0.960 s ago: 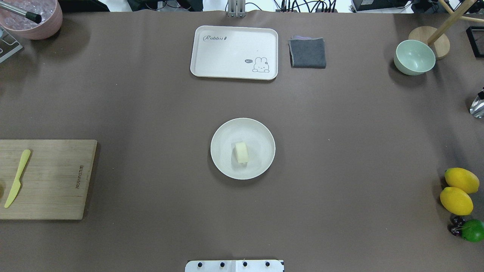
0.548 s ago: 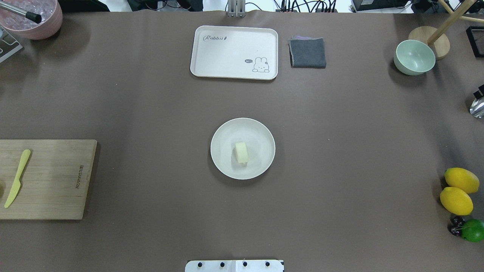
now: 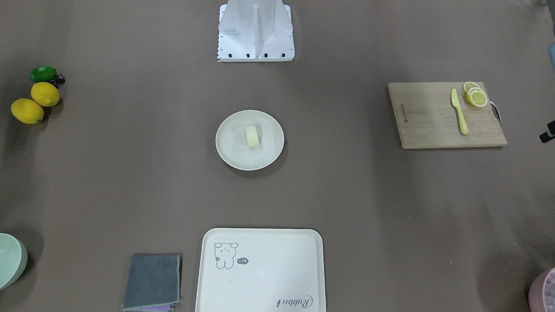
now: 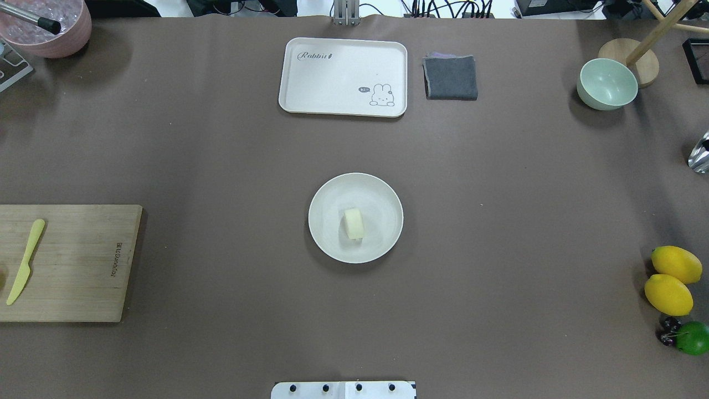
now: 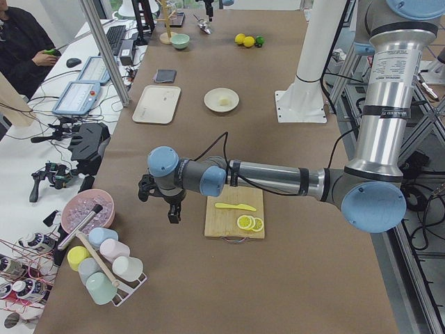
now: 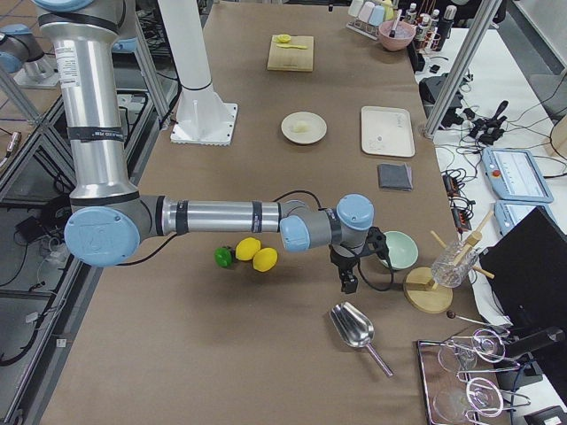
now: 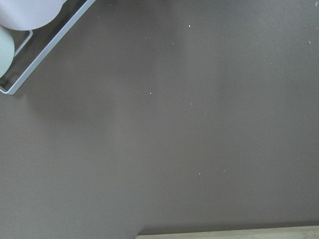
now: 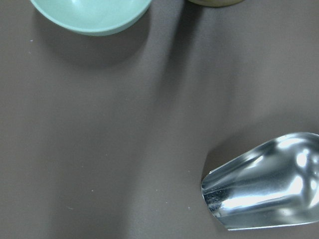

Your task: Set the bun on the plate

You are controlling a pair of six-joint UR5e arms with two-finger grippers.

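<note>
The bun (image 4: 354, 223), a small pale cream block, lies inside the round off-white plate (image 4: 382, 199) at the table's middle, also seen as bun (image 3: 252, 135) on plate (image 3: 230, 149). Both grippers are far from it. My left gripper (image 5: 172, 211) hangs over bare table near the table's left end, beside the cutting board. At the opposite end my right gripper (image 6: 348, 282) hangs by the green bowl and metal scoop. Only the side views show them, and both are open. Neither wrist view shows fingers.
A cream tray (image 4: 332, 77) and grey cloth (image 4: 450, 77) lie at the back. The green bowl (image 4: 607, 84), two lemons (image 4: 670, 280) and the scoop (image 6: 354, 326) are at the right end. The cutting board (image 4: 77, 266) with its yellow knife (image 4: 25, 260) is on the left.
A dark tip of the right gripper at the overhead view's right edge has slipped out of that view. The bun and plate have not moved.
</note>
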